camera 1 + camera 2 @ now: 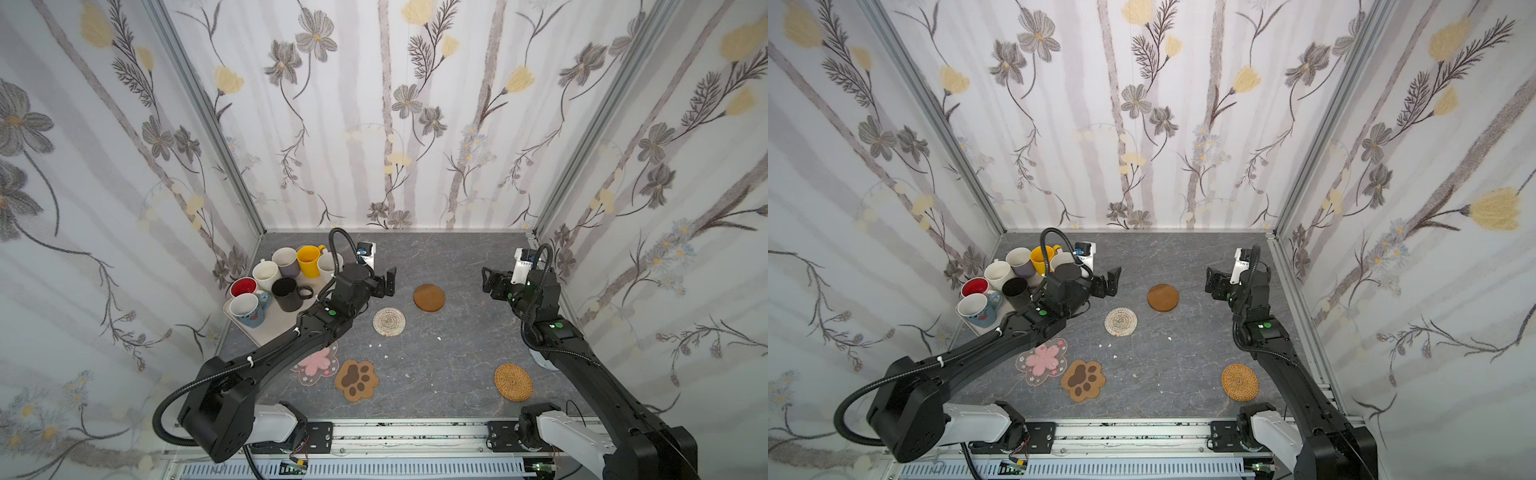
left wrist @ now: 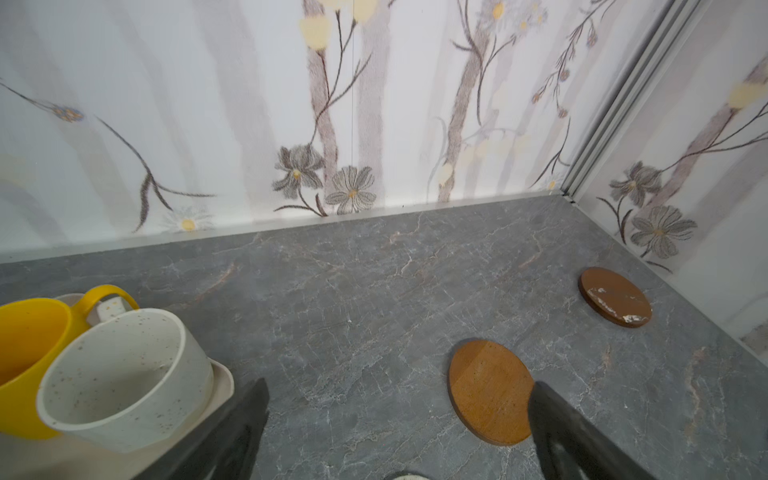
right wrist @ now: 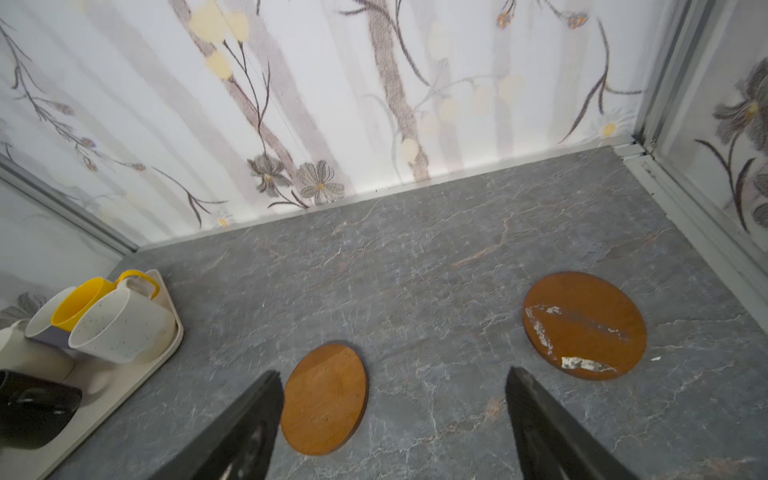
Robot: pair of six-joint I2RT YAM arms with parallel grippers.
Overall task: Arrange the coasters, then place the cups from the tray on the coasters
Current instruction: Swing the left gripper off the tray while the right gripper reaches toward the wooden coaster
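Left fingers (image 2: 232, 436) and right fingers (image 3: 552, 436) hang spread, empty, near smooth brown disc (image 3: 324, 399) and white-scuffed disc (image 3: 584, 324)

Left arm (image 1: 291, 345) stretched forward and angled inward, left gripper (image 1: 385, 282) poised mid-air, fingers (image 2: 232, 436) spread wide, empty, right arm (image 1: 582, 365) extended forward, right gripper (image 1: 489, 284) facing inward, fingers (image 3: 552, 424) parted, gripping nothing

no text is readable; print on the white wrist modules (image 1: 371, 261) is blurred.
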